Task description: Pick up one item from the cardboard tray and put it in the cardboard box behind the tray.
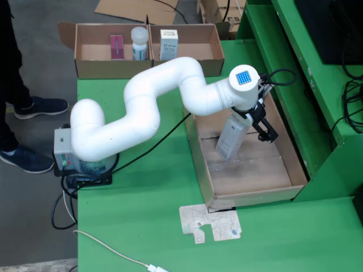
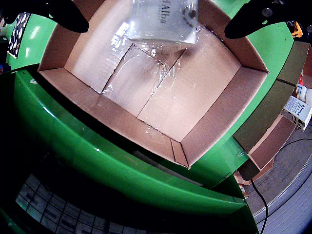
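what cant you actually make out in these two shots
- Whether the claw grips the white packet: fixed view, wrist housing covers the contact; wrist view shows only dark finger ends.
- Packet label: cut off by the wrist view's top edge.
- Print on the pink box, bottle and white carton: too small.
- Standing person: cut off at the left edge.

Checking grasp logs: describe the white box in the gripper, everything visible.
The white box is a slim, pale carton, seemingly film-wrapped, with dark print reading partly "Alba" in the wrist view. It hangs tilted, its top between the fingers of the gripper, its lower end at or just above the floor of the cardboard tray; contact there is unclear.
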